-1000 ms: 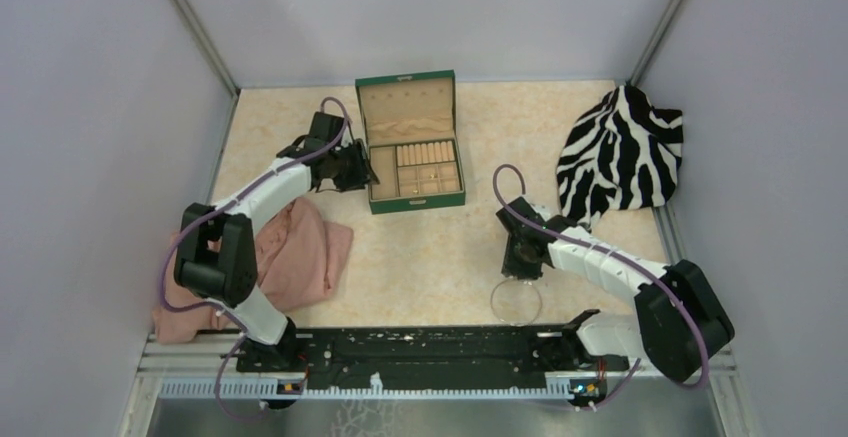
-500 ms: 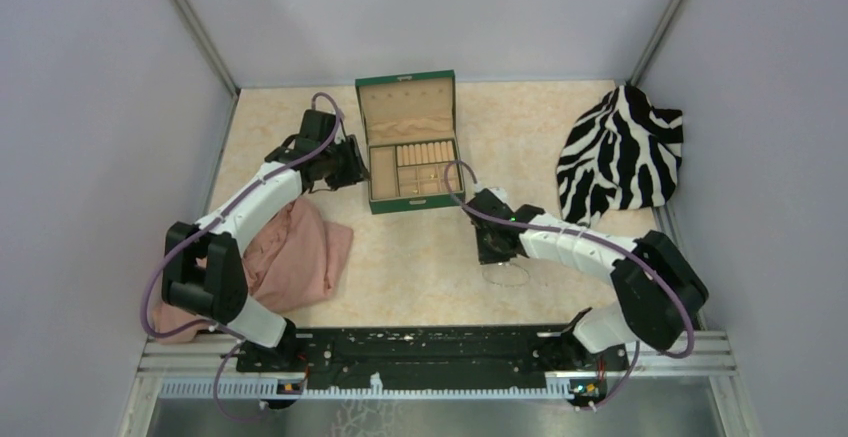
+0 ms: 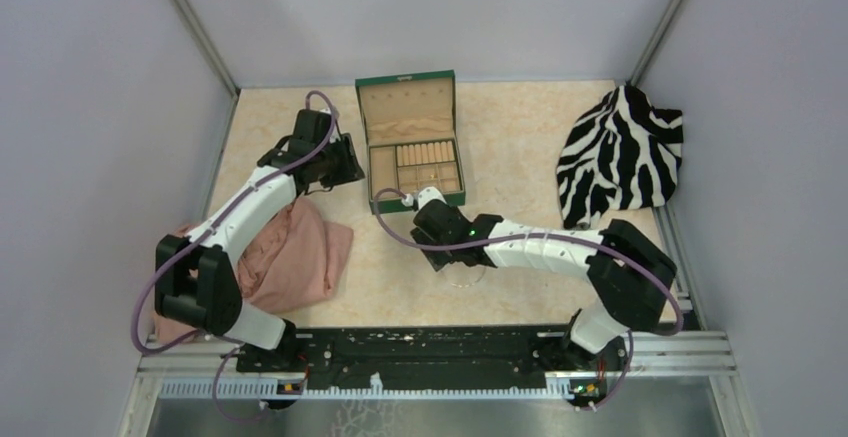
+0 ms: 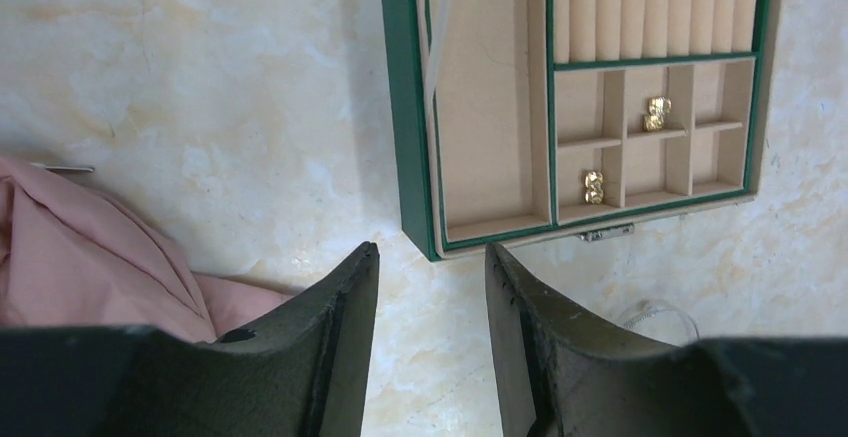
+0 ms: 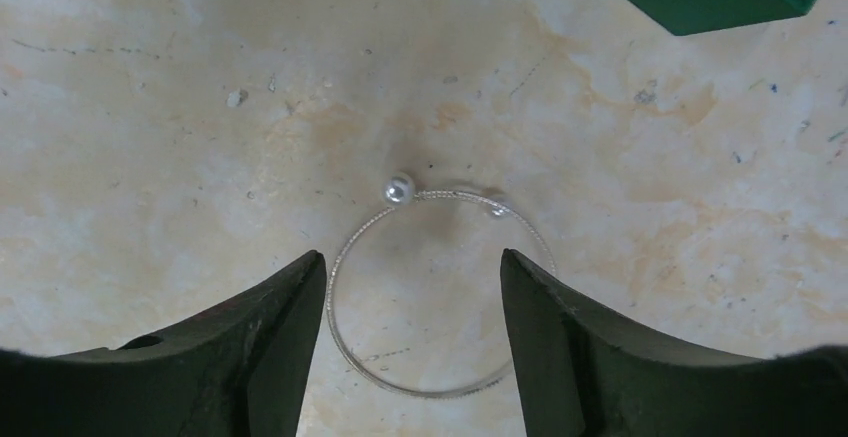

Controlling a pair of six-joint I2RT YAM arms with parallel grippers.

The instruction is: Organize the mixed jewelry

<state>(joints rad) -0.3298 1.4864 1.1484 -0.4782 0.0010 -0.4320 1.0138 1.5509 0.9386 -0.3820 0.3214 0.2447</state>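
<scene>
Fingers (image 5: 270, 347) of the right gripper (image 5: 412, 262) stand apart, gripping nothing; left gripper (image 4: 430, 249) half spread, empty, above the table (image 4: 200, 77); green box (image 4: 405, 107) lies open; silver hoop (image 5: 399, 191) rests on the table between the right fingers; two gold pieces (image 4: 594, 187) sit in separate small compartments.

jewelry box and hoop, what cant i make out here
- Gold pieces: left wrist view, too small to tell their kind.
- Green box lid: cut off by that view's top edge.
- Wire hoop: right wrist view, lower right side hidden behind the right claw; top view, barely visible.
</scene>
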